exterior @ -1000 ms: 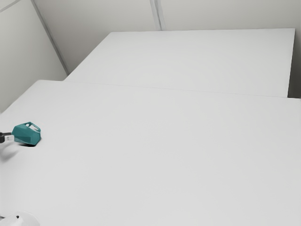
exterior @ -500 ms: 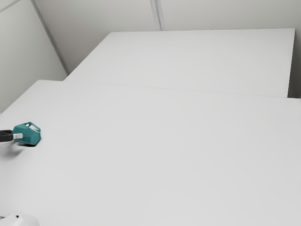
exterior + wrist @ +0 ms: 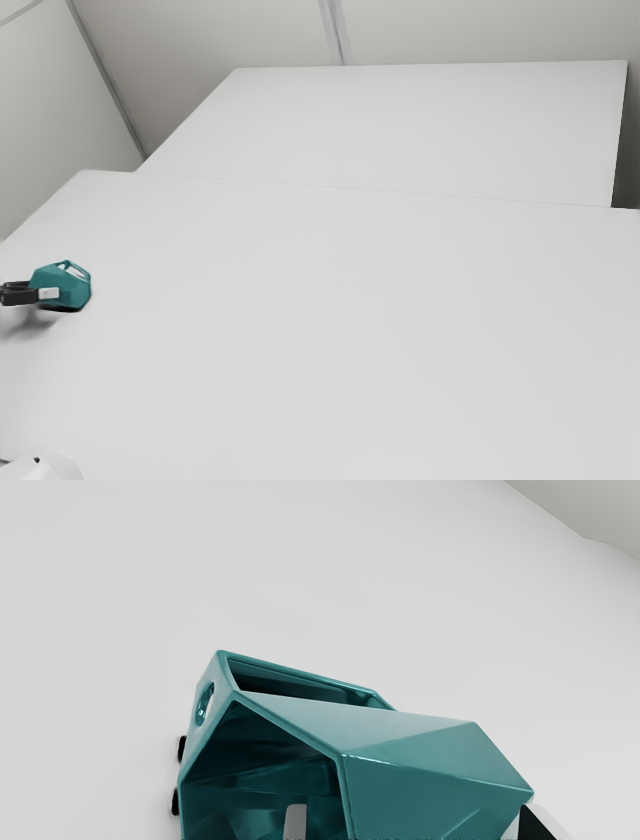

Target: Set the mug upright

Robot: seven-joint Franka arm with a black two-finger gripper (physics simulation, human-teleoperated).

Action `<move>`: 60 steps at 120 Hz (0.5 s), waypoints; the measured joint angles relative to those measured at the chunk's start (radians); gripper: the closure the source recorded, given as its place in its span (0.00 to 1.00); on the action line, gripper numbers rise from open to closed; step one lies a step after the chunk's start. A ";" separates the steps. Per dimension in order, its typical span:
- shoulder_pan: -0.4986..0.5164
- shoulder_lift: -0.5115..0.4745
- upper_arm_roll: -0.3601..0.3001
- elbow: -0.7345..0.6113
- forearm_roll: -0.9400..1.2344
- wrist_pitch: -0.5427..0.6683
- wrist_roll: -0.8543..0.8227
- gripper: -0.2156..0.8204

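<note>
Pale grey walls (image 3: 230, 40), smooth white table (image 3: 330, 330), claw (image 3: 46, 292) spread at tipped teal mug (image 3: 72, 284)

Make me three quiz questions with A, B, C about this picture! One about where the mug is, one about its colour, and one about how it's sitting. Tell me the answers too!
1. Where on the table is the mug in the exterior view?
A) Near the view's right edge
B) In the middle
C) Near the view's left edge

2. What colour is the mug?
A) Teal
B) Red
C) Yellow

3. How is the mug sitting?
A) Standing upright
B) Lying on its side
C) Upside down

Answers:
1. C: the exterior view shows it close to that edge.
2. A: both views show its blue-green sides.
3. B: its open mouth faces sideways, not up or down.
</note>
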 joint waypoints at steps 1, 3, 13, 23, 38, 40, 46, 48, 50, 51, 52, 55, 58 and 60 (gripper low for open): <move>0.000 0.000 0.000 0.000 0.000 0.000 0.000 0.40; 0.000 0.000 0.000 0.000 0.000 0.001 0.000 0.42; -0.002 -0.002 0.000 -0.001 0.000 0.002 0.000 0.50; -0.002 -0.013 0.000 -0.001 0.000 0.001 0.000 0.62; -0.010 -0.045 -0.001 -0.005 -0.001 -0.004 0.000 0.74; -0.010 -0.049 -0.001 -0.006 -0.001 -0.004 0.000 0.76; -0.013 -0.062 -0.001 -0.006 -0.001 -0.006 0.000 0.81; -0.014 -0.065 -0.001 -0.007 -0.001 -0.006 0.000 0.82; -0.014 -0.068 -0.001 -0.007 -0.001 -0.007 0.000 0.84; -0.015 -0.070 -0.001 -0.007 -0.001 -0.007 0.000 0.84; -0.016 -0.071 -0.001 -0.007 -0.001 -0.007 0.000 0.85; -0.018 -0.076 -0.001 -0.007 -0.001 -0.007 0.000 0.87; -0.019 -0.080 -0.001 -0.007 -0.001 -0.008 0.000 0.88; -0.020 -0.082 -0.001 -0.007 -0.001 -0.008 0.000 0.88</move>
